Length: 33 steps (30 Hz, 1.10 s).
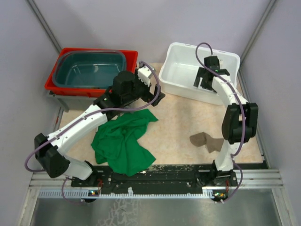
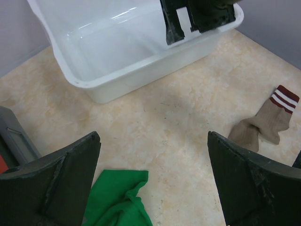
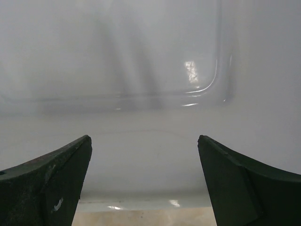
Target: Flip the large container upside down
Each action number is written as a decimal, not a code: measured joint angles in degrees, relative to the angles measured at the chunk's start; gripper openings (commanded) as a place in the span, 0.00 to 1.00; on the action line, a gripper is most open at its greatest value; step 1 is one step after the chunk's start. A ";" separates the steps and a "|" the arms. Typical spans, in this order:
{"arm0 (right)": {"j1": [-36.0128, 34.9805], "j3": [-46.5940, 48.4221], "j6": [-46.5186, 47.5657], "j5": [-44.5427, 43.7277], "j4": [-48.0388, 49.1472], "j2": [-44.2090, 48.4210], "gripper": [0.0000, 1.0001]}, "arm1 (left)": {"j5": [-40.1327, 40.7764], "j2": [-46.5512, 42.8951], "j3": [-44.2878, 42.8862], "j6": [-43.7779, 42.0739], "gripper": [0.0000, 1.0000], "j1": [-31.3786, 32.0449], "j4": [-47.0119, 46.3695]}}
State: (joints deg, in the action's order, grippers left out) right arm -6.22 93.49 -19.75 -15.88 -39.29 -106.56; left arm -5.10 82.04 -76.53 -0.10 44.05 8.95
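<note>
The white tub stands upright, open side up, at the far right of the table, its near left corner close to the table's middle. In the top view the right gripper hangs inside the tub toward its right end, and nothing else shows in there. The right wrist view gives the same: the jaws are spread wide with nothing between them, facing a glossy white inner wall. Whether the fingers touch the plastic cannot be told. The left gripper hovers over the table just left of the tub, jaws also released and holding nothing. Its wrist view looks between the two dark fingers at bare tabletop, with the tub's near wall beyond and the right gripper dipping over the near rim. At the far left a teal tub sits nested in a red crate, its bare floor showing. A crumpled green cloth lies on the table under the left arm, and a tan sock with red and white cuff stripes lies near the right arm's base, well apart from the tub.
</note>
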 measured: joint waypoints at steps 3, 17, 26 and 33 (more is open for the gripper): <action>0.04 -7.23 -2.86 2.36 0.57 4.35 0.92 | 0.09 -0.42 -0.02 -0.07 1.00 0.00 0.02; -12.31 -17.14 -13.90 18.16 0.13 24.17 0.93 | 0.02 0.17 -1.70 -1.16 1.00 0.00 0.02; -19.30 -12.79 4.68 13.86 -0.90 22.36 0.94 | 3.32 0.02 -4.44 -1.07 1.00 -0.15 1.29; -26.25 -14.78 12.41 4.85 -1.62 15.08 0.76 | 4.28 -3.10 -4.66 0.33 1.00 -4.09 1.57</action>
State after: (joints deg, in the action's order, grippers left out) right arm -32.47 78.72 -7.33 -11.03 -40.91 -91.48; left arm -0.82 78.94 -81.19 0.23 39.97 10.52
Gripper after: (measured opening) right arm 0.886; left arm 0.998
